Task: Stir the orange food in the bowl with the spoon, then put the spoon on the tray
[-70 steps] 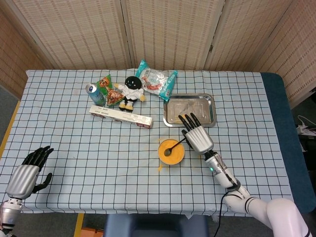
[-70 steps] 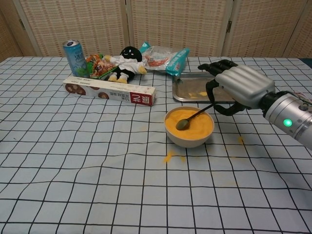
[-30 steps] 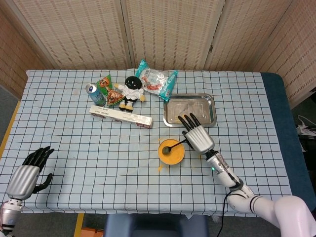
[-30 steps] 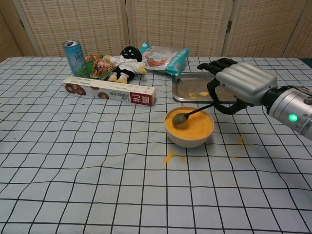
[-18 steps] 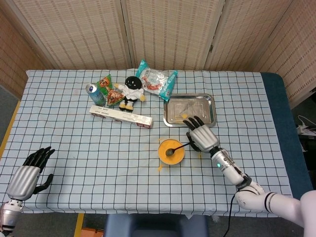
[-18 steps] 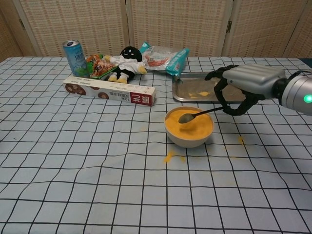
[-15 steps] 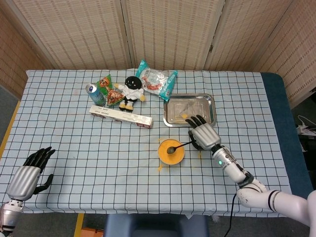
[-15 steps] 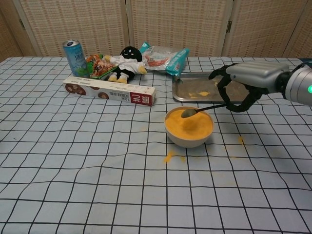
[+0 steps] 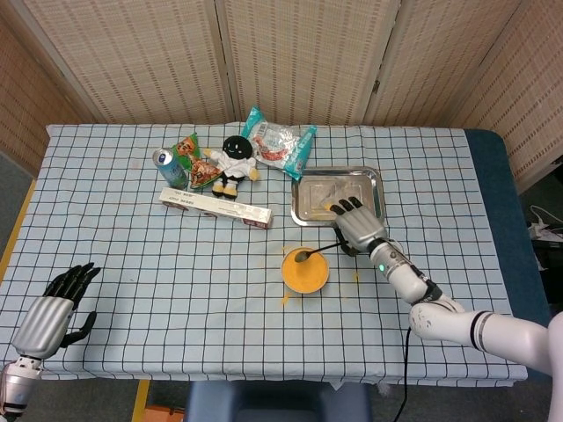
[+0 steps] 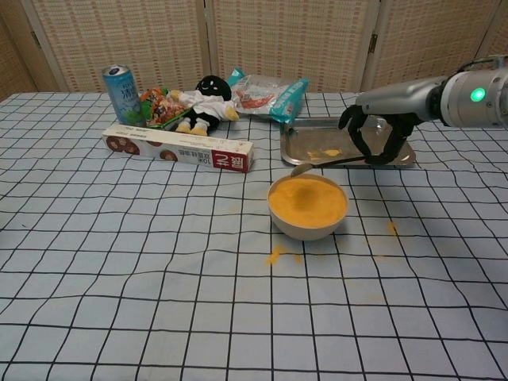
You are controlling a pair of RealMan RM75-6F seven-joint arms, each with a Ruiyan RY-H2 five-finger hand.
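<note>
A white bowl (image 10: 308, 225) full of orange food (image 9: 305, 273) stands on the checked cloth. My right hand (image 10: 379, 127) holds the spoon (image 10: 327, 164) by its handle, level, with the spoon's head just above the bowl's far rim. In the head view that hand (image 9: 356, 224) is at the near edge of the steel tray (image 9: 374, 181), and the spoon (image 9: 317, 251) reaches toward the bowl. The tray (image 10: 298, 151) has an orange smear on it. My left hand (image 9: 48, 314) rests open at the near left corner of the table.
A long box (image 10: 178, 149), a blue can (image 10: 120, 92), a black-and-white plush doll (image 10: 204, 101) and snack bags (image 10: 266, 93) lie at the back left. Orange drips (image 10: 275, 255) mark the cloth in front of the bowl and beside it (image 10: 391, 227).
My right hand has lifted the spoon out of the orange food and drawn it back toward the tray. The left hand has stayed in place.
</note>
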